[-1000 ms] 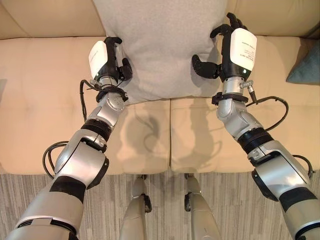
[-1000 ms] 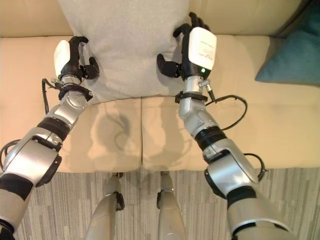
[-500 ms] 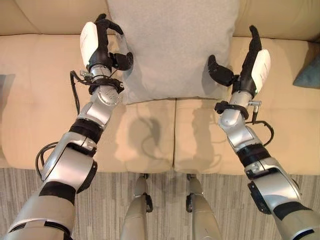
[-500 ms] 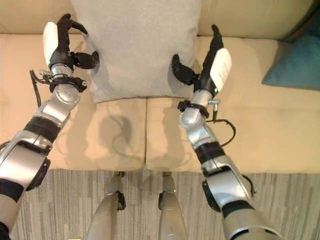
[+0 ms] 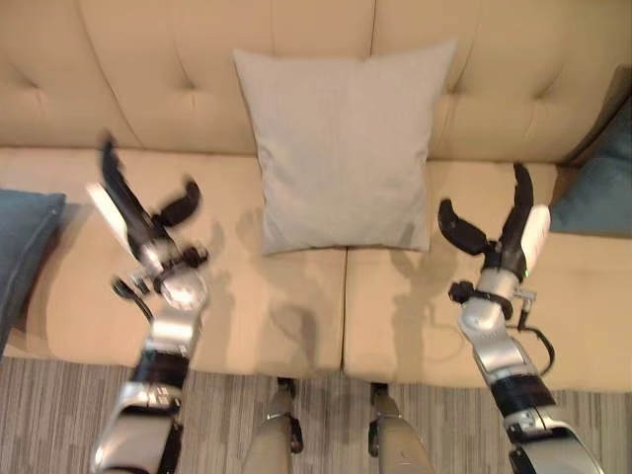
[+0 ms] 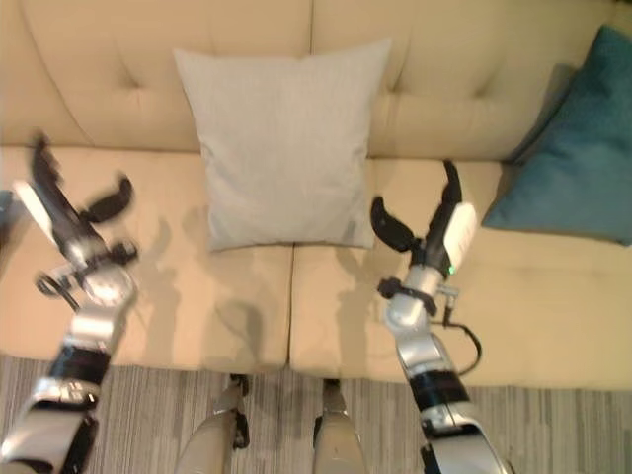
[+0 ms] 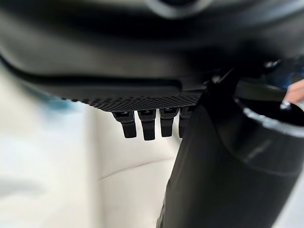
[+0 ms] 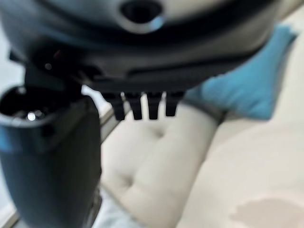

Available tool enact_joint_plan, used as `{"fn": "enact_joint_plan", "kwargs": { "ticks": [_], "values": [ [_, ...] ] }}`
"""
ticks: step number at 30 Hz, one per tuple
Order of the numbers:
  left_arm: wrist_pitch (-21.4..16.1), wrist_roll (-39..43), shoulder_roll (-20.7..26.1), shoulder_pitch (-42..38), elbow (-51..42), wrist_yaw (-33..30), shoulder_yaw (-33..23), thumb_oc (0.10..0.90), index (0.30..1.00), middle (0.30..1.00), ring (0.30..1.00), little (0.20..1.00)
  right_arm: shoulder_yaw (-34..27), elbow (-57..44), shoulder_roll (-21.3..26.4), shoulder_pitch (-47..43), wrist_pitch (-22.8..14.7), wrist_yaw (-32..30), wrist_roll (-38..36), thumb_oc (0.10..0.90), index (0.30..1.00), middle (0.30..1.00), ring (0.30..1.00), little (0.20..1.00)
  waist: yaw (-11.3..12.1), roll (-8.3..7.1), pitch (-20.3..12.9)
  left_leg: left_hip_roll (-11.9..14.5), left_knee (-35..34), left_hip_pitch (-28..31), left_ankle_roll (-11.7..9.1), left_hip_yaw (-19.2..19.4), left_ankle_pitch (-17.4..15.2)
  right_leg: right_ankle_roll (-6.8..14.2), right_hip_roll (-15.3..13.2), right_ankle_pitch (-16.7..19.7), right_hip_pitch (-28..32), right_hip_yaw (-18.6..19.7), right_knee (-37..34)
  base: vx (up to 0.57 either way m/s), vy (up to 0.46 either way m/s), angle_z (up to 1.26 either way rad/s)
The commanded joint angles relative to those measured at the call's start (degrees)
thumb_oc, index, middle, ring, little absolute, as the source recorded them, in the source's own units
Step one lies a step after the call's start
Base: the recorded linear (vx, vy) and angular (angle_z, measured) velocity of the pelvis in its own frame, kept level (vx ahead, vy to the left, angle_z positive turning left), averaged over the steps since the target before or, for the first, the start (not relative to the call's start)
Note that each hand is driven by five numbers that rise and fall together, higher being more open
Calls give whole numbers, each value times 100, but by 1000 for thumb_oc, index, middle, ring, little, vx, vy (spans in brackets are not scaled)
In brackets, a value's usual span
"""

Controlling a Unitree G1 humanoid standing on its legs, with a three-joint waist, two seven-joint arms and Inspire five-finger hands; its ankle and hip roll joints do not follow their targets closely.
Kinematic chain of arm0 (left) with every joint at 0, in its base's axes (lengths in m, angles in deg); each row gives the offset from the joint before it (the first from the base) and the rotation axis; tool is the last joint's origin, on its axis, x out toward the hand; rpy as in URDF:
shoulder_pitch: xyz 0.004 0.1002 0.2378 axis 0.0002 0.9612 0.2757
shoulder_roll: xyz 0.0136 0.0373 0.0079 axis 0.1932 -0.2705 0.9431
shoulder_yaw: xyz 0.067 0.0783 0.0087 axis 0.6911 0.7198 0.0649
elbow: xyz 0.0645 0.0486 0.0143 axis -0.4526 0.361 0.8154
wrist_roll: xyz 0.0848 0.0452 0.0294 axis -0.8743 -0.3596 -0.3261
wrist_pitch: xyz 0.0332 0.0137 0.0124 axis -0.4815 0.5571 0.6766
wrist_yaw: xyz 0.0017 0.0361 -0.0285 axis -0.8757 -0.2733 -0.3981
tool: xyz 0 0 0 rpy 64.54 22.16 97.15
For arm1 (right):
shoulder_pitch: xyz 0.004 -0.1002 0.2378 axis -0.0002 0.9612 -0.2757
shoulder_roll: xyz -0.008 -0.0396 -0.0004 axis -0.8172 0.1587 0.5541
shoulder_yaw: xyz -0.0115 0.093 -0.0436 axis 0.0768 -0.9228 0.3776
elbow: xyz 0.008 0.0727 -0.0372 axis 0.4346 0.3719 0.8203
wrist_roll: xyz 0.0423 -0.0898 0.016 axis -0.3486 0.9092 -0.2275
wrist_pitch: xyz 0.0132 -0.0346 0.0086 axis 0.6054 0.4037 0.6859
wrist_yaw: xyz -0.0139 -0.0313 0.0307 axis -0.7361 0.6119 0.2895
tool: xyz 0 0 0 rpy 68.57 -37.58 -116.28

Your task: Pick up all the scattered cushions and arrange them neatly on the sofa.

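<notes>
Change: both hands have let go of the light grey square fabric cushion (image 5: 343, 148) and drawn back from its sides; they now hang apart from it, and the view takes in more of the backrest than before.
Grey cushion: upper centre of the head views, standing upright against the backrest, its lower edge on the seat across the seam between the two seat pads; nothing touches it.
Left hand (image 5: 138, 219): left of centre in the left eye view, over the left seat pad, fingers straight and thumb spread wide, holding nothing.
Right hand (image 5: 509, 235): right of centre, over the right seat pad, fingers extended upward with the thumb held off to the side, empty.
Surface: beige upholstered sofa (image 5: 247, 306) with a tufted backrest and smooth seat pads, filling most of both head views.
Teal cushions: one teal fabric cushion (image 6: 578, 153) leans at the sofa's right end, upper right of the right eye view; another blue-grey cushion (image 5: 22, 247) lies at the left edge of the left eye view.
Floor: grey striped carpet (image 5: 59, 415) along the bottom of the frame, in front of the sofa.
</notes>
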Motion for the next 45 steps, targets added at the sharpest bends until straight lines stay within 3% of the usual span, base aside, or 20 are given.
{"fn": "enact_joint_plan", "kwargs": {
  "ticks": [1, 3, 7, 9, 11, 13, 15, 17, 20, 23, 26, 29, 32, 36, 37, 38, 40, 41, 43, 45],
  "values": [
    [-687, 239, -81, 560, 179, 328, -140, 800, 900, 900, 900, 900, -432, -99, 376, 639, -403, 72, 73, 800, 900, 900, 900, 900, 145, -65, -1119, 194, 65, 669, -196, 56, -981, 163, -133, -462, 217, -55, 96, 32, 26, 3],
    [-653, 579, -344, 1513, 208, 914, -83, 800, 900, 900, 900, 900, -791, -6, 275, 1360, -217, 266, 80, 800, 900, 900, 900, 900, 173, -119, -1070, 155, 299, 1033, -109, 30, -1179, 165, -197, -587, 603, -75, 220, 6, 55, 5],
    [-535, 769, -523, 1974, 704, 1325, 212, 800, 900, 900, 900, 900, -937, 123, -64, 1771, -146, 295, -111, 800, 900, 900, 900, 900, 268, -136, -884, 78, 776, 1305, -16, -2, -1506, 220, -307, -710, 915, -115, 530, -62, 76, 7],
    [-617, 1845, -827, 2438, 916, 1793, 89, 800, 900, 900, 900, 900, -1007, 160, -336, 2099, -28, 410, -319, 800, 900, 900, 900, 900, 353, -114, -831, 69, 745, 1623, 111, 97, -1572, 285, -378, -884, 992, -238, 1141, -68, 25, -8],
    [-629, 1985, -832, 2589, 970, 1917, 129, 800, 900, 900, 900, 900, -999, 286, -418, 2130, -15, 461, -386, 800, 900, 900, 900, 900, 391, -91, -778, 103, 707, 1723, 121, 120, -1557, 314, -398, -1003, 944, -298, 1558, -94, -66, -7],
    [-615, 2352, -883, 2640, 1109, 2055, 183, 800, 900, 900, 900, 900, -994, 206, -573, 2180, -4, 463, -498, 800, 900, 900, 900, 900, 373, -64, -706, 130, 710, 1726, 103, -67, -1476, 416, -439, -972, 941, -138, 2075, -126, -154, 18],
    [-542, 2296, -844, 2554, 1286, 2121, 438, 800, 900, 900, 900, 900, -987, 36, -702, 2357, -44, 452, -699, 800, 900, 900, 900, 900, 232, -114, -716, 75, 794, 1574, 52, -557, -1393, 478, -309, -849, 1008, 732, 2413, -175, -253, 64],
    [-452, 2036, -739, 2364, 1688, 1985, 489, 800, 900, 900, 900, 900, -836, 59, -601, 2317, -186, 408, -942, 800, 900, 900, 900, 900, 191, -260, -785, -40, 1036, 1128, -68, -1259, -1288, 264, 65, -1335, 1478, 1887, 2074, -294, -384, 123],
    [-306, 2072, -751, 2052, 2264, 1945, 366, 800, 900, 900, 900, 900, -565, 279, -647, 1942, -319, 399, -1201, 800, 900, 900, 900, 900, 420, -363, -810, 166, 963, 656, -341, -1687, -862, -145, 405, -2041, 1590, 1651, 1577, -282, -407, 182],
    [-263, 2282, -938, 1809, 2656, 1912, 374, 800, 900, 900, 900, 900, -294, 228, -533, 1757, -411, 555, -1310, 800, 900, 900, 900, 900, 453, -336, -677, 363, 486, 265, -545, -1893, -174, -345, 789, -2016, 1440, 1434, 1466, -356, -361, 95],
    [-314, 2496, -1132, 1655, 2921, 1966, 311, 800, 900, 900, 900, 900, 95, 80, -425, 1513, -393, 635, -1114, 800, 900, 900, 900, 900, 387, -477, -581, 360, 362, 60, -354, -1253, -326, -421, 870, -1809, 1230, 1167, 1299, -337, -197, 101],
    [-318, 2522, -1199, 1762, 3140, 2006, 307, 800, 900, 900, 900, 900, 228, 103, -422, 1463, -364, 714, -1039, 800, 900, 900, 900, 900, 360, -561, -567, 258, 833, 127, -264, -1188, -575, -409, 720, -1616, 1114, 945, 1226, -330, -130, 58],
    [-143, 2213, -1299, 1947, 3767, 2149, 325, 800, 900, 900, 900, 900, 328, 338, -562, 1522, -440, 912, -1158, 800, 900, 900, 900, 900, 212, -712, -690, 301, 1648, 626, -150, -530, -1319, -412, 474, -1430, 1010, 476, 1041, -248, -34, 75],
    [-52, 2035, -1322, 1970, 4171, 2180, 258, 800, 900, 900, 900, 900, 405, 490, -658, 1603, -486, 1067, -1273, 800, 900, 900, 900, 900, 121, -749, -785, 521, 1690, 987, -115, -100, -1422, -414, 396, -1394, 1025, 192, 1008, -63, 44, 75],
    [133, 1697, -1278, 1990, 4670, 2286, 113, 800, 900, 900, 900, 900, 501, 599, -757, 1764, -494, 1327, -1443, 800, 900, 900, 900, 900, 2, -780, -866, 840, 1602, 1391, -156, 693, -1434, -402, 272, -1378, 1123, -302, 1031, -66, 93, 58],
    [132, 1697, -1278, 1989, 4672, 2287, 111, 800, 900, 900, 900, 900, 502, 600, -756, 1763, -494, 1327, -1443, 800, 900, 900, 900, 900, -2, -779, -860, 841, 1604, 1395, -157, 689, -1436, -403, 273, -1379, 1131, -306, 1030, -95, 140, 127],
    [230, 1400, -1266, 2004, 4824, 2327, 97, 800, 900, 900, 900, 900, 534, 598, -743, 1859, -465, 1459, -1411, 800, 900, 900, 900, 900, -136, -788, -901, 1145, 1655, 1551, -292, 1355, -1439, -351, 158, -1419, 1220, -651, 1085, -8, 192, 143],
    [296, 1171, -1262, 2018, 4946, 2371, 55, 800, 900, 900, 900, 900, 521, 545, -706, 1939, -453, 1569, -1380, 800, 900, 900, 900, 900, -299, -751, -977, 1415, 1507, 1824, -419, 2182, -1412, -275, 10, -1352, 1267, -1108, 1025, 3, 223, 83],
    [311, 990, -1252, 2063, 5005, 2361, 50, 800, 900, 900, 900, 900, 517, 601, -685, 2002, -446, 1618, -1340, 800, 900, 900, 900, 900, -321, -677, -1025, 1365, 1184, 1990, -469, 2347, -1476, -200, -75, -1306, 1307, -1328, 986, -1, 334, 114],
    [390, 676, -1211, 2092, 5087, 2332, 82, 800, 900, 900, 900, 900, 575, 686, -727, 1912, -387, 1718, -1283, 800, 900, 900, 900, 900, -250, -624, -1044, 983, 975, 1903, -409, 2039, -1600, -55, -352, -1033, 1242, -1456, 1067, 25, 433, 118]
  ]
}}
